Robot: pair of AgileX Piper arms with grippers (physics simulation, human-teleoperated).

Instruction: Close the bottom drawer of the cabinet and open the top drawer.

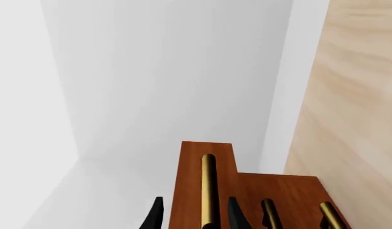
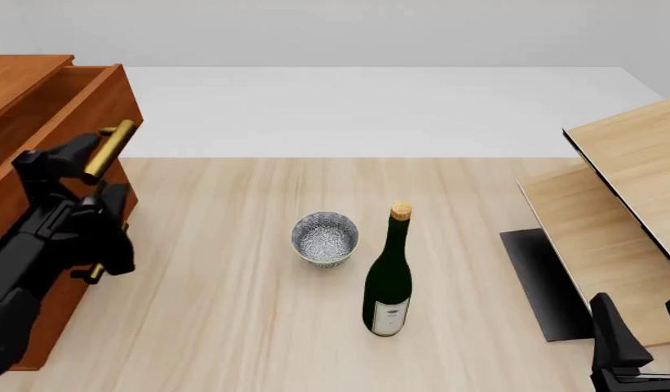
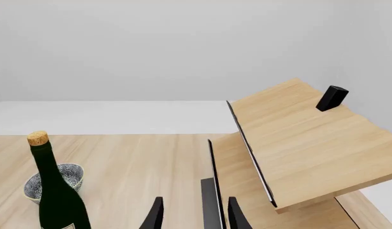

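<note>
The reddish-brown cabinet stands at the table's left edge. Its top drawer juts out past the other two fronts, and its brass handle runs between the two fingers of my left gripper, which is open with a gap on each side of the bar. In the front view the left gripper straddles that handle. The bottom drawer's handle shows beside the middle one, their fronts flush. My right gripper hovers open at the near right, holding nothing.
A dark green corked bottle stands mid-table with a patterned bowl just behind it to the left. Tilted pale wood boards on a black base fill the right side. A small black block sits on the upper board.
</note>
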